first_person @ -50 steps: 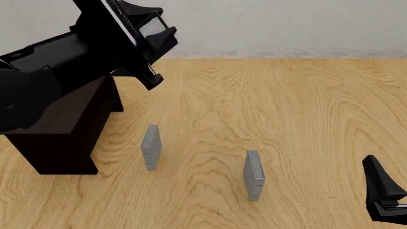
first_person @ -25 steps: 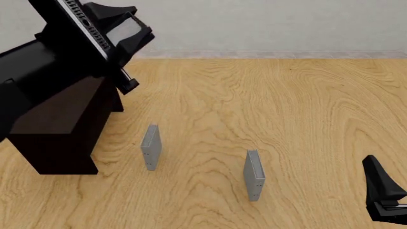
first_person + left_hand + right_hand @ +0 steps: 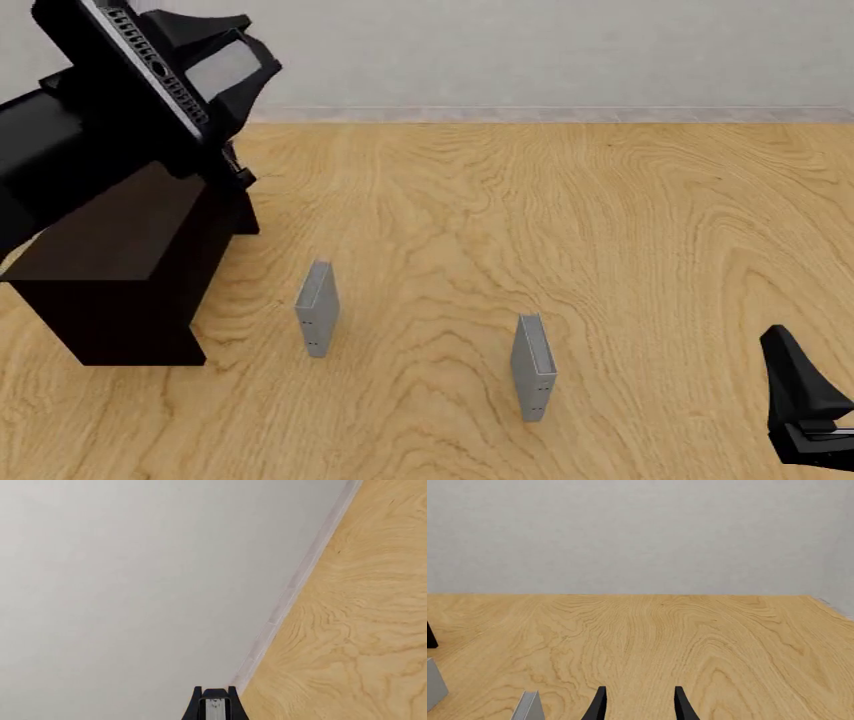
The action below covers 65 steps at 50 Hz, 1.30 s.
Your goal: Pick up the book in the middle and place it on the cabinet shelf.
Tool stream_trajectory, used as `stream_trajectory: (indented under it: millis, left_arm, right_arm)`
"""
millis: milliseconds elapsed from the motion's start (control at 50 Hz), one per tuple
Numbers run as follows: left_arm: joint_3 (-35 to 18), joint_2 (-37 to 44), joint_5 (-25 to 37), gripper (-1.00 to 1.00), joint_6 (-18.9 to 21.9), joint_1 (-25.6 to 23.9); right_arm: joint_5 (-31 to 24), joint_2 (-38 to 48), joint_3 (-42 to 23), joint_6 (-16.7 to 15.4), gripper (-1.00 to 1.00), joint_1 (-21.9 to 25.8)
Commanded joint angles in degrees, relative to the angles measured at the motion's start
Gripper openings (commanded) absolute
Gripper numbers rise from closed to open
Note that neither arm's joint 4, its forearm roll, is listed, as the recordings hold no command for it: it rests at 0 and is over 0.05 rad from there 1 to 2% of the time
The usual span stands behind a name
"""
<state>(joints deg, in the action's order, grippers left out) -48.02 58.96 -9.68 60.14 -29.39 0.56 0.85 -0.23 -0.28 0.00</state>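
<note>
Pale grey wall runs behind a broad wood-grain worktop (image 3: 561,220). At its left end stands the cabinet shelf (image 3: 127,275), long, low and dark brown, its flat top partly covered from the front view by the left arm (image 3: 67,150).

That arm is raised above the cabinet's far end, carrying the book (image 3: 140,65), thick and black with a pale strip of page edge, tilted steeply in the left gripper (image 3: 200,85), which is clamped on it. The left wrist view shows only wall, worktop and a sliver of the book's edge.

Two thin grey books stand upright on the worktop, well apart: one (image 3: 315,307) just beside the cabinet, the other (image 3: 534,367) nearer the right gripper (image 3: 801,410). That gripper sits low at the right edge, parted and empty, as its wrist view confirms.

To place well, the left arm should probably level the book, centre it over the cabinet's top away from the edges, lower until it rests flat, and only then release.
</note>
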Motion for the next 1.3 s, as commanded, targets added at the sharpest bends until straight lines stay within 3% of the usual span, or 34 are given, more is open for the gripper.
stream_trajectory:
  millis: [20, 720, 780, 820, 840, 900, 920, 940, 1020, 1040, 1300]
  left_arm:
    - [0.83, -1.14, -0.99, -1.0, 4.8, 2.22]
    - [4.26, -6.01, 0.34, -1.0, 12.09, 8.83]
    - [7.22, -5.29, -2.07, -1.0, 15.0, 9.7]
    - [7.31, -5.3, -2.52, -1.0, 14.53, 9.96]
    - [10.03, -4.34, -5.24, -1.0, 17.83, 10.58]
    - [9.58, -4.36, -5.17, -1.0, 16.69, 10.7]
    - [12.7, -2.9, -8.54, -1.0, 20.99, 11.32]
    - [10.14, -3.4, -6.43, -1.0, 17.12, 11.68]
    - [11.56, -2.93, -8.3, -1.0, 18.71, 12.18]
    - [12.97, -2.06, -9.86, -1.0, 20.83, 12.68]
    - [12.56, -0.57, -11.46, -1.0, 22.0, 14.89]
  right_arm:
    - [0.0, -0.01, 0.0, -0.02, 1.0, 0.01]
    - [0.0, -0.01, 0.0, 0.0, 1.0, 0.0]
    - [0.0, 0.0, 0.0, 0.0, 1.0, -0.01]
    - [0.0, 0.0, 0.0, 0.0, 1.0, -0.01]
    - [0.0, 0.0, 0.0, 0.01, 1.0, 0.0]
    - [0.0, 0.01, 0.0, 0.0, 1.0, -0.01]
    - [0.0, 0.0, 0.0, -0.01, 1.0, 0.0]
    - [-0.01, -0.02, 0.0, 0.0, 1.0, 0.0]
    - [0.0, 0.0, 0.0, 0.01, 1.0, -0.01]
    - [0.0, 0.0, 0.0, 0.0, 1.0, -0.01]
    - [0.0, -0.01, 0.0, 0.0, 1.0, 0.0]
